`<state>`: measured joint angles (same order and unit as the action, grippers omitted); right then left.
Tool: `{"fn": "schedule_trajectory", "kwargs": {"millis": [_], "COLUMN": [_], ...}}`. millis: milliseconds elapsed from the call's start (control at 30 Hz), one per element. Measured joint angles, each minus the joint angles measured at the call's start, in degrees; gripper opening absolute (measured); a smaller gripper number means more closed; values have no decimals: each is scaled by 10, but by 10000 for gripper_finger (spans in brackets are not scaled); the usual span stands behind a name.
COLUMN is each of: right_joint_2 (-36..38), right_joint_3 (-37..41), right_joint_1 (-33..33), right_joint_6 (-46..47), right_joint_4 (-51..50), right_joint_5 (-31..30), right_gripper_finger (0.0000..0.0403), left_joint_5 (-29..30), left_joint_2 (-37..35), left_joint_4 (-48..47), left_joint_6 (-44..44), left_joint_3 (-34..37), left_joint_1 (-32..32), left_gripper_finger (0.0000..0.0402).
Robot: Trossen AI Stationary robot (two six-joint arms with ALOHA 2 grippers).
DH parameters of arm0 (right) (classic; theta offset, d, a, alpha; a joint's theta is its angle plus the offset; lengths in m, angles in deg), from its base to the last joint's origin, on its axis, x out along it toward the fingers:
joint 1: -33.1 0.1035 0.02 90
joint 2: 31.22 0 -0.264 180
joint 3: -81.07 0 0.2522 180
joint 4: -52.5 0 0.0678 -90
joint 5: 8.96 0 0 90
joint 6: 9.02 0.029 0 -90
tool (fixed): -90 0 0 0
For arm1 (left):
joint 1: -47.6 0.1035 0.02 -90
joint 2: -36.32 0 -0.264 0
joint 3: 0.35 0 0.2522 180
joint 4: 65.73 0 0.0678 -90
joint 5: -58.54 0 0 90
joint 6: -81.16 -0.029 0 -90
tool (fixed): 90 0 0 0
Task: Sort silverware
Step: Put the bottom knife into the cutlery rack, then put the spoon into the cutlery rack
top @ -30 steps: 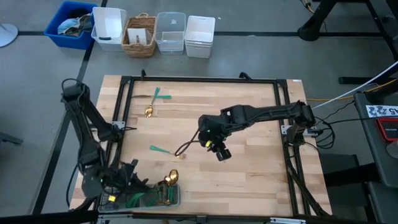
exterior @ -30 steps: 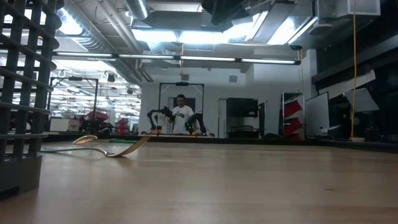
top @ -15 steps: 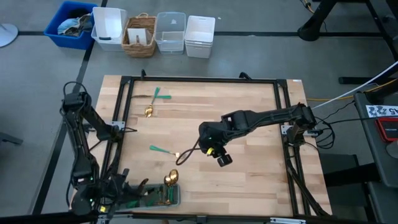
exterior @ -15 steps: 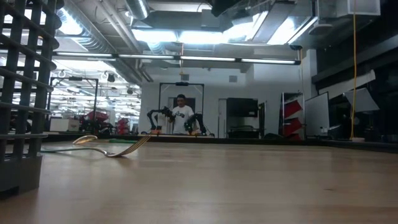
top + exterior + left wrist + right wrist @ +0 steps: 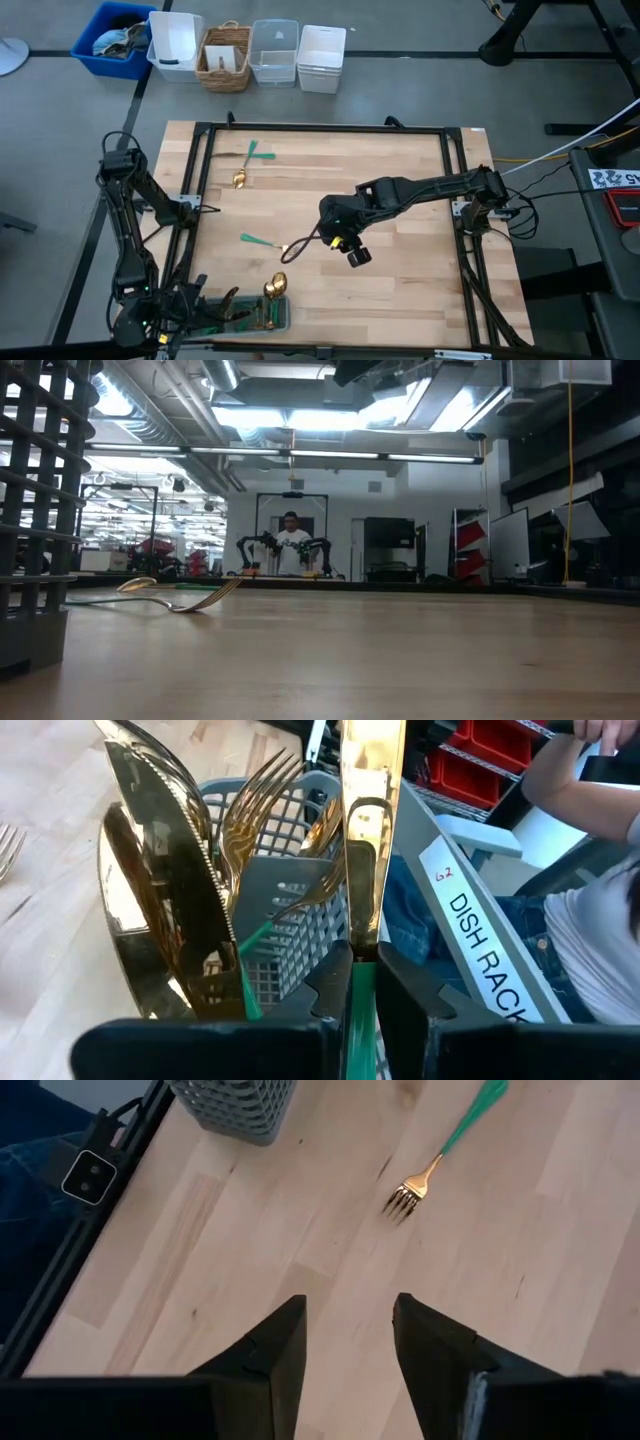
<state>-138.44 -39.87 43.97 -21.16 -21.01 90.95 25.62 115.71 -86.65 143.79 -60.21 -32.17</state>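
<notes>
Gold-headed, teal-handled silverware lies on the wooden table. One fork [image 5: 262, 243] [image 5: 440, 1165] is near the middle, and two more pieces [image 5: 247, 163] lie toward the far left corner. Several pieces stand in the grey mesh caddy [image 5: 250, 318] [image 5: 285, 935] at the near left edge. My left gripper [image 5: 192, 306] [image 5: 352, 970] sits over the left part of the caddy, shut on a knife [image 5: 365, 830]. My right gripper [image 5: 352, 252] [image 5: 348, 1325] hovers open over the table's middle, right of the lone fork. In the low view a fork and a spoon [image 5: 180, 595] rest on the wood. My left gripper pinches the knife between its two fingers at the teal handle [image 5: 350, 1005], close to where the gold blade begins. The knife runs along the fingers and points forward from them, its blade reaching past the caddy's rim. Where its tip ends lies outside the frame.
A black frame [image 5: 320, 128] edges the table. Bins and a basket [image 5: 225, 55] stand on the floor past the far edge. A seated person's arm and white shirt [image 5: 600, 940] show beyond the near left corner, beside a "DISH RACK" label [image 5: 480, 955]. Bare wood lies right of the middle.
My left gripper has drawn back toward the table's near left corner. My right gripper has drifted a little toward the near edge over the table's middle. The fork on the table has stayed put.
</notes>
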Motion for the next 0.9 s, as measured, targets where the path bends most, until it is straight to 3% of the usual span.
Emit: {"fn": "schedule_trajectory", "kwargs": {"millis": [167, 533, 900], "right_joint_2": [0, 0, 0], "right_joint_3": [0, 0, 0], "right_joint_1": [0, 0, 0], "right_joint_6": [1, 3, 3], "right_joint_4": [0, 32, 31], "right_joint_5": [0, 1, -29], "right_gripper_finger": [150, 150, 150], "left_joint_5": [-2, -2, -8], "left_joint_2": [0, 0, -27], "left_joint_4": [-5, -21, -26], "left_joint_6": [0, 0, 0], "left_joint_3": [0, -1, -1], "left_joint_1": [0, 0, -1], "left_gripper_finger": [39, 122, 103]}}
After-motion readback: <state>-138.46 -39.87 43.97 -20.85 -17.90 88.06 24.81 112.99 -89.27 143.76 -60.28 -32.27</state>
